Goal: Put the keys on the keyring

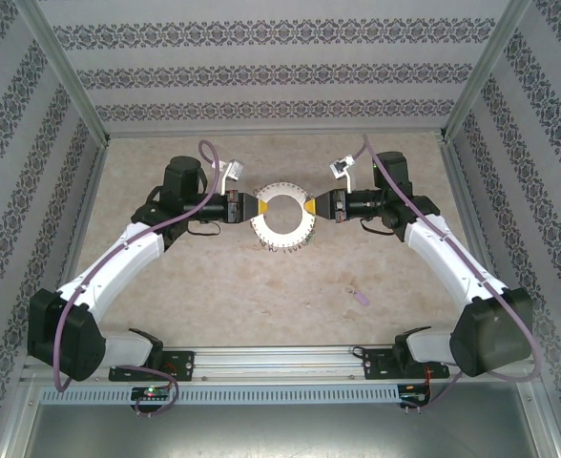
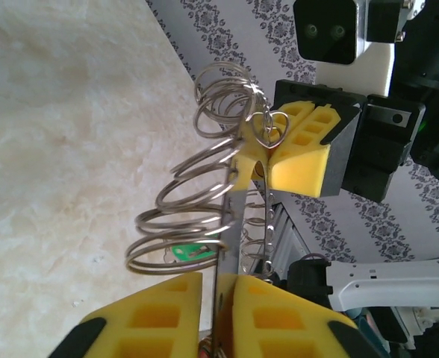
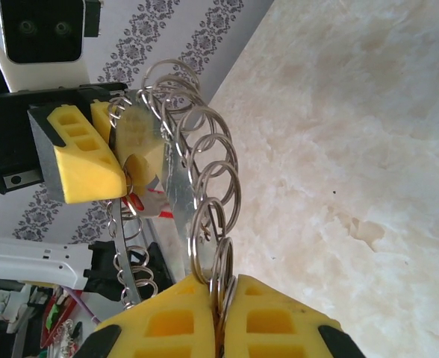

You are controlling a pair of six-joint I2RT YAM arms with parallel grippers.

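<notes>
Grey keyring point(image 1: 285, 239) clamped at opposite rims by left hand point(image 1: 260, 206) and right hand point(image 1: 307, 206); lilac key point(image 1: 359, 297) loose toward surface's point(image 1: 214, 286) near edge, next probably 1 hand frees up, fetches it

Flat grey metal keyring point(image 3: 176, 195), rim fringed with wire loops point(image 3: 223, 175), seen edge-on above beige marbled table point(image 3: 339, 134). Near rim: clamped in yellow-padded right tool point(image 3: 221, 298). Far rim: clamped in yellow-padded left tool point(image 3: 119, 153).

the lilac key point(image 1: 360, 297) is too small to show detail.
</notes>
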